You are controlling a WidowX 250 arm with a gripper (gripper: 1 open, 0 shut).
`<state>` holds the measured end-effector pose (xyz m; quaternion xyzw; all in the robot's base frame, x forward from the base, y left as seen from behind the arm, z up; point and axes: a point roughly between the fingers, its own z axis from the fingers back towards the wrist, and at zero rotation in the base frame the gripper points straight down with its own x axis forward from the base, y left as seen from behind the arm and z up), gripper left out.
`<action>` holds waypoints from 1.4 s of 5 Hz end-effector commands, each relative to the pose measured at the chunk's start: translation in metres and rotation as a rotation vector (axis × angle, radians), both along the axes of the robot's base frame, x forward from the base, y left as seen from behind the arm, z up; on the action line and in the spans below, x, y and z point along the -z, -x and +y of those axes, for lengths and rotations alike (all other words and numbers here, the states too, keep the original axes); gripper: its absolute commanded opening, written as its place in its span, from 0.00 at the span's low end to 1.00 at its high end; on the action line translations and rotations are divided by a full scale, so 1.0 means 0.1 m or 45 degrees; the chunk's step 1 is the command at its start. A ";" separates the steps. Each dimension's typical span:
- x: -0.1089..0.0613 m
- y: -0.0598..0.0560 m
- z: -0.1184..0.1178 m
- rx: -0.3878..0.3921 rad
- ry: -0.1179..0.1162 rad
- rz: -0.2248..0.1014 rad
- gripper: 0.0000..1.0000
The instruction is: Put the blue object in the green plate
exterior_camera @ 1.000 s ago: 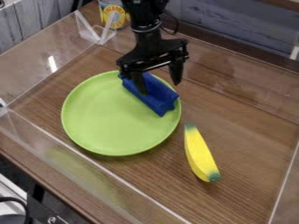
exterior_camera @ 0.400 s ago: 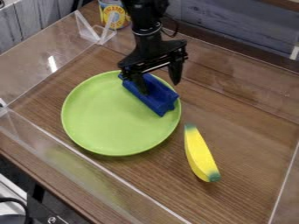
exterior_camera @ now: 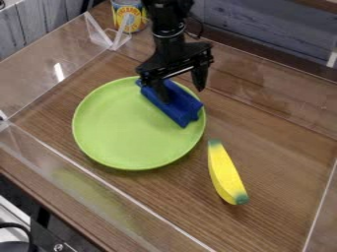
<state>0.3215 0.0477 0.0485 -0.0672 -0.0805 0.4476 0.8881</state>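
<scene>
Now, from the left: the green plate point(exterior_camera: 125, 128) lies flat on the wooden desk point(exterior_camera: 270, 118) and holds nothing across its left and middle. On its upper right part rests the blue object point(exterior_camera: 171, 102), lying slantwise from the plate's upper rim down toward its right edge, with its lower end reaching the rim there; whether that end hangs a little past the rim I cannot tell.

Just above the block hangs the pincer point(exterior_camera: 176, 76), its two dark fingers spread wide, the left one over the block itself, the right one beyond its far side, and holding nothing. Compared with a second ago it stands at about the same height, its left finger still reaching down by the block, while the block lies in the same spot on the plate. I judge from this that the block has yet to be gripped and the pincer is about to close on it.

For the task, that means the placing is still to be done: the block is borne by the plate and free of the pincer.

Farther right, the yellow banana point(exterior_camera: 227, 173) lies on the desk, apart from the plate and not involved.
</scene>
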 end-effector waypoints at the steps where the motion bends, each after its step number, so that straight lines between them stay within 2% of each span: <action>1: 0.14 0.00 -0.03 0.007 -0.015 0.019 1.00; 3: 0.23 0.02 -0.07 0.014 -0.032 0.027 1.00; 7: 0.27 0.19 -0.20 0.065 -0.048 0.050 1.00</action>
